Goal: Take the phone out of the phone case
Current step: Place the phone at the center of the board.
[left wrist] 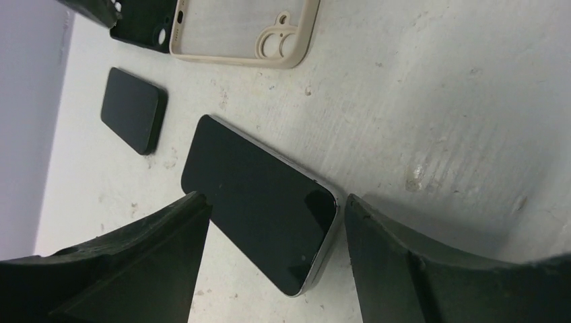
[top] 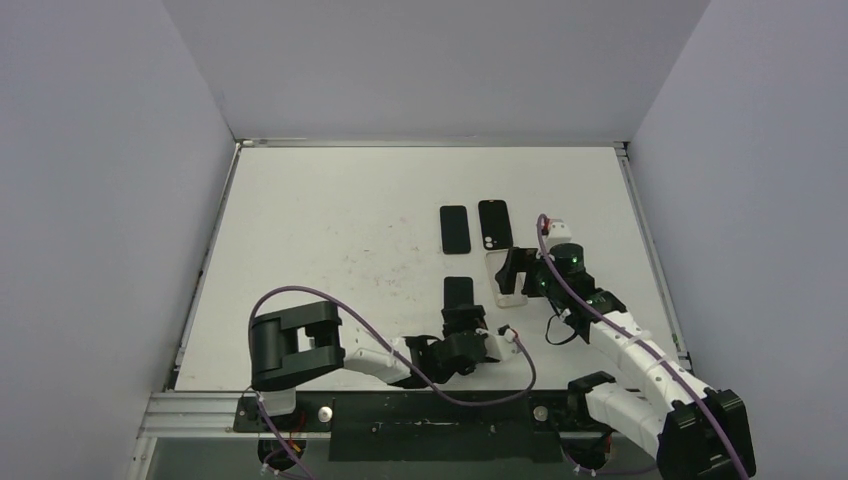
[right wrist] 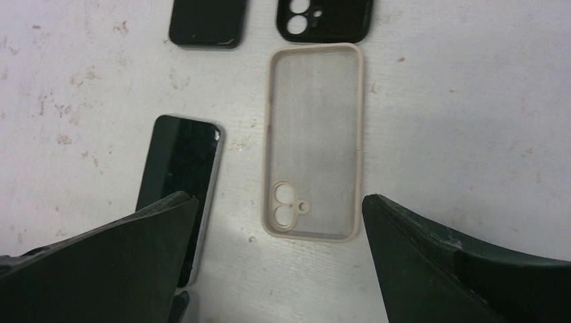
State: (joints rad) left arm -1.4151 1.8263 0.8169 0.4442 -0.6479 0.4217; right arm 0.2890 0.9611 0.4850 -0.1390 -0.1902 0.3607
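White table (top: pixel 330 230), scuffed and speckled, boxed in by plain grey walls (top: pixel 100 150) on three sides. Four flat items sit right of centre, between the middle of the table and its right edge. Phone (left wrist: pixel 259 202) lies screen-up, out of any case, flat on the surface and nearest the near edge of the four. Beige case (right wrist: pixel 313 141) lies just beside it on the right-edge side, apart from it. It is empty and open side up, with a clear back, and its camera cutout points toward the near edge. Toward the far edge lie a second phone (top: pixel 454 230) and a black case (top: pixel 493 225), side by side and not touching, the black case nearer the right edge. Left gripper (left wrist: pixel 274 200): low at the phone's near end, jaws spread, one finger on each long side. Its left finger (left wrist: pixel 135 262) meets the phone's edge in the wrist view, but I cannot tell whether it actually touches. The other finger (left wrist: pixel 417 269) stands just beside the phone's corner. Phone is not lifted. Right gripper (right wrist: pixel 277 198): over the beige case, jaws spread wide to either side of its near end, gripping nothing. In the top view the right gripper hides part of the beige case.
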